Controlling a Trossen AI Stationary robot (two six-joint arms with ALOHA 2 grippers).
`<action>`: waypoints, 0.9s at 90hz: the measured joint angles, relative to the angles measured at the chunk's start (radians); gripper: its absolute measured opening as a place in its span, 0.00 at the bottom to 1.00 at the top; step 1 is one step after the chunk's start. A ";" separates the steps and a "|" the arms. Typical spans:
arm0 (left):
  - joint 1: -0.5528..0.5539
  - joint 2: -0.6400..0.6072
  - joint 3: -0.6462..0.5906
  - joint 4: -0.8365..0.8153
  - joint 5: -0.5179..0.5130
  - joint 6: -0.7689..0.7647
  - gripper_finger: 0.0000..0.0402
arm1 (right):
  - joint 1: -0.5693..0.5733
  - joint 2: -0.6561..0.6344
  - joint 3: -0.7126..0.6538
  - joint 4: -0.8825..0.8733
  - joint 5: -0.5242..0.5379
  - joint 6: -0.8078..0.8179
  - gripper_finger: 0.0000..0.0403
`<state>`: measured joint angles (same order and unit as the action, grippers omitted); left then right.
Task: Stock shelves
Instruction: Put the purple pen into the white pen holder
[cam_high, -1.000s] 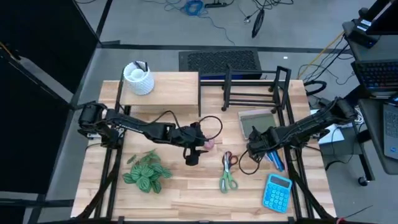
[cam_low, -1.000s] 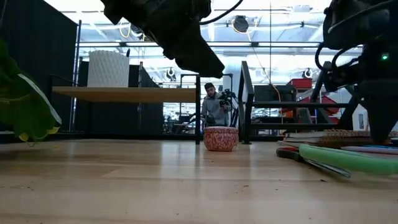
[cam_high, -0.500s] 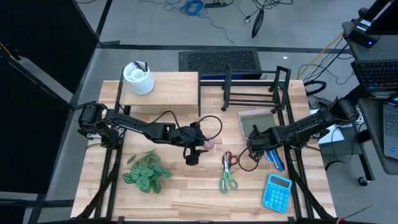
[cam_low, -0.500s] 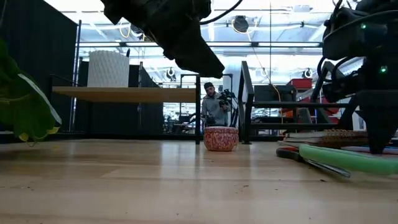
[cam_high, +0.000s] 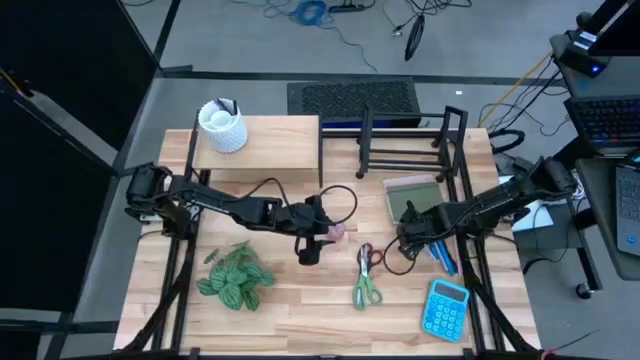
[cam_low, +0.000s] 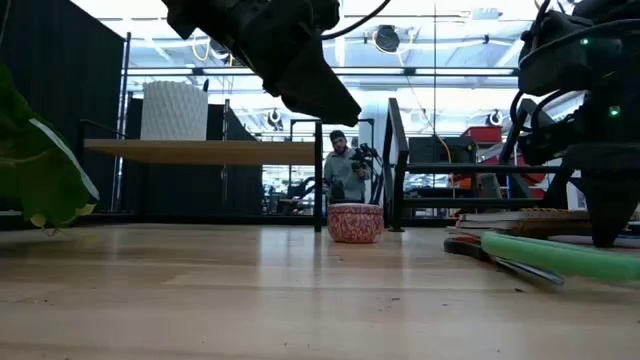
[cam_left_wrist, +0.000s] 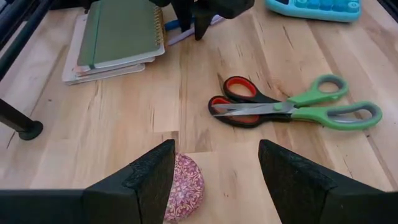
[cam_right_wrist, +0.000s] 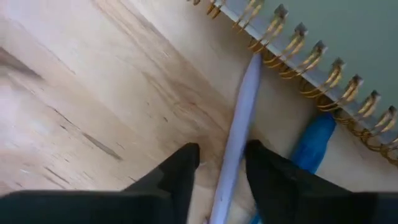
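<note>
On the table (cam_high: 300, 300), the right pincer (cam_right_wrist: 221, 163) narrowly straddles a half-hidden pen (cam_right_wrist: 239, 118) (lilac).

The pale blond wooden bench (cam_high: 300, 300) shows darker grain streaks. A small round bowl (cam_left_wrist: 184, 194) wears a red-and-white floral pattern. One pair of scissors (cam_left_wrist: 314, 107) has light green handles, the other pair (cam_left_wrist: 245, 104) black handles lined with red-orange. The spiral notebook (cam_left_wrist: 121, 31) has a sage green cover and gold wire binding. A ribbed vase (cam_high: 222, 127) is white; the calculator (cam_high: 446, 310) bright blue. The slim pen (cam_right_wrist: 237, 146) looks lilac, perhaps pale grey.
</note>
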<state>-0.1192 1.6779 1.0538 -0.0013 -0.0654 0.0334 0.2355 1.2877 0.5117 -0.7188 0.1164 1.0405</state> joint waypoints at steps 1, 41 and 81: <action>0.000 0.000 0.000 0.000 0.000 0.000 0.54 | 0.001 0.000 0.000 0.002 0.000 0.000 0.17; 0.000 0.000 0.000 0.000 -0.001 0.000 0.54 | 0.008 -0.009 -0.005 0.070 -0.006 -0.032 0.01; 0.000 0.000 0.000 0.004 -0.001 -0.001 0.54 | 0.008 -0.107 -0.004 0.326 -0.097 -0.169 0.01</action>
<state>-0.1188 1.6779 1.0534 0.0029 -0.0666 0.0326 0.2432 1.1806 0.5076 -0.3929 0.0193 0.8719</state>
